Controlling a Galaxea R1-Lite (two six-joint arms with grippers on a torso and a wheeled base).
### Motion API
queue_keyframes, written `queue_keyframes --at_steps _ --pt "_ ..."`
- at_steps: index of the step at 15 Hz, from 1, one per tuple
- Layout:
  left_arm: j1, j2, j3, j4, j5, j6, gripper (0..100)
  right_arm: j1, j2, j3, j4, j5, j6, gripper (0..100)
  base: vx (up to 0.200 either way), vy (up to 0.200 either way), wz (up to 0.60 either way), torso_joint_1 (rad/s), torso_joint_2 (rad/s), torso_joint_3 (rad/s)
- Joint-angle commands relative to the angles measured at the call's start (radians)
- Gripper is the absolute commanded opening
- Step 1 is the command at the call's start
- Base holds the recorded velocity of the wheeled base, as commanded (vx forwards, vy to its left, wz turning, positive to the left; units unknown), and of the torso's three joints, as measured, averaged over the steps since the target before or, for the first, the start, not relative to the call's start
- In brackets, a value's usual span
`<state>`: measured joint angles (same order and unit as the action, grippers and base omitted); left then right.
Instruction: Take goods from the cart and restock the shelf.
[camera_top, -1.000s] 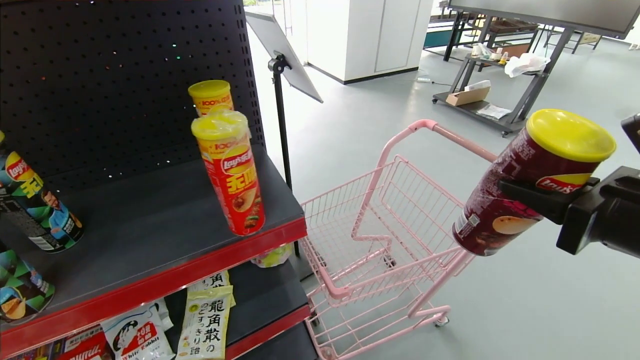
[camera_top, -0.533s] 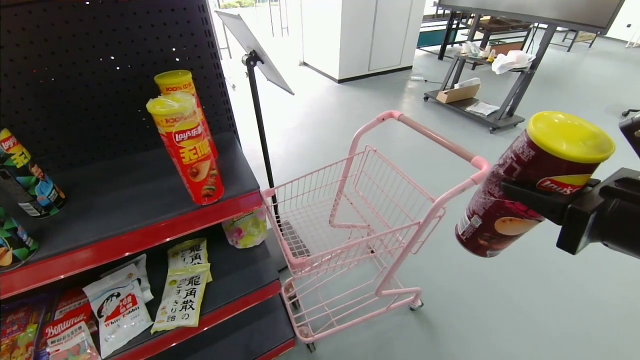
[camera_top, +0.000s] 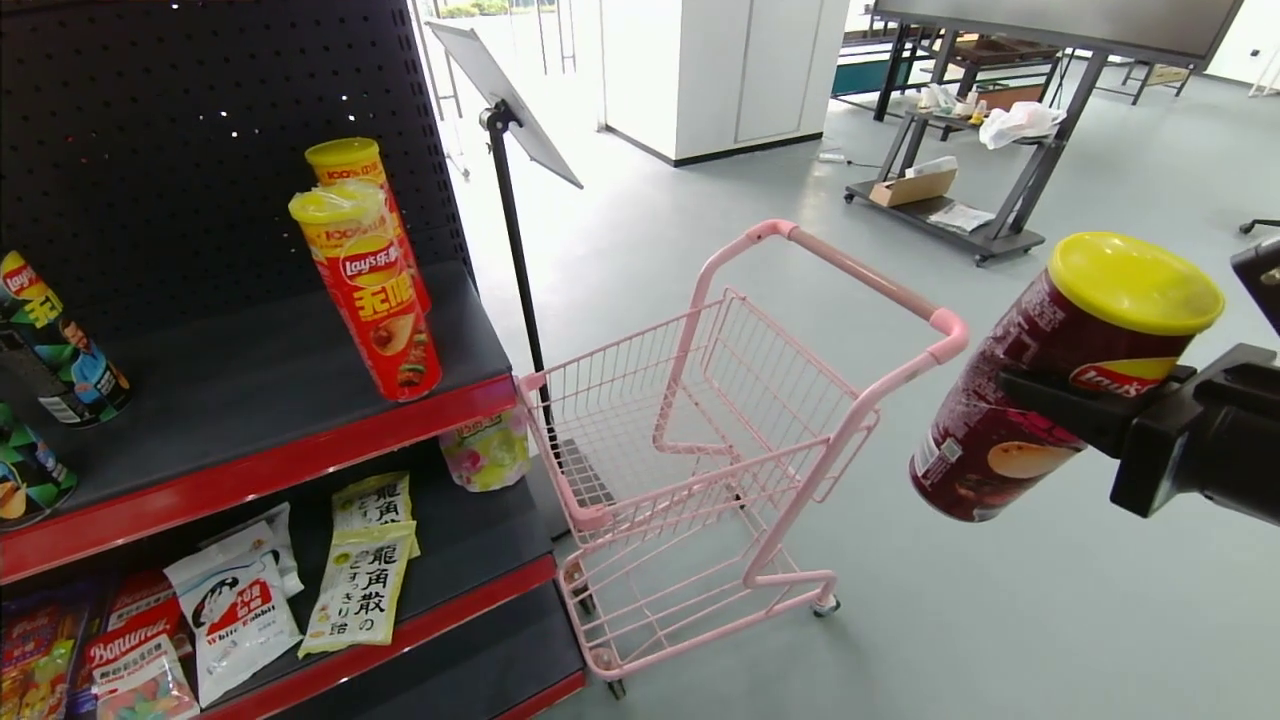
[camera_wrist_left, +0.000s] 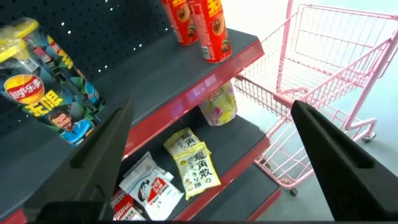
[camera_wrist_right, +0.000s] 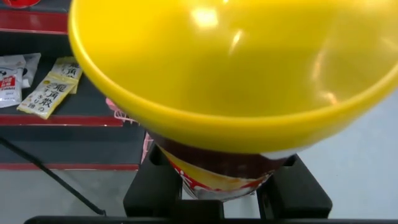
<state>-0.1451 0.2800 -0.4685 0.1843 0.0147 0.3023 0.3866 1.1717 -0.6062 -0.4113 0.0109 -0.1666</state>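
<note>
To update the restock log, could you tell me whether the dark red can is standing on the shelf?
No, the right gripper holds the dark red can in the air, apart from the shelf.

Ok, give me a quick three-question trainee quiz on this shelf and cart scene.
1. True or false: the pink wire shopping cart is empty.
2. The jaws of the right gripper are shut on: A) the dark red cylindrical crisp tube with a yellow lid, B) a white snack bag, C) nothing.
3. How many red cylindrical crisp tubes stand on the black metal upper shelf?
Key: 1 true; 2 A; 3 two.
</note>
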Motion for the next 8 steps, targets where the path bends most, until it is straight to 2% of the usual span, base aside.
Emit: queue_keyframes --at_steps 1,4,8 --pt "-0.001 0.008 -0.001 0.0 -0.007 0.001 100 0.0 0.002 0.0 0.0 0.0 -0.001 0 0.0 0.0 0.0 0.0 0.0 0.0" --pt "-0.001 0.008 0.002 0.0 -0.009 0.012 100 0.002 0.002 -0.001 0.0 0.0 -0.002 0 0.0 0.0 0.0 0.0 0.0 0.0" --pt "-0.001 0.005 0.007 0.0 -0.009 0.012 100 0.003 0.005 0.003 0.0 0.001 -0.014 0 -0.2 0.0 0.0 0.001 0.0 0.001"
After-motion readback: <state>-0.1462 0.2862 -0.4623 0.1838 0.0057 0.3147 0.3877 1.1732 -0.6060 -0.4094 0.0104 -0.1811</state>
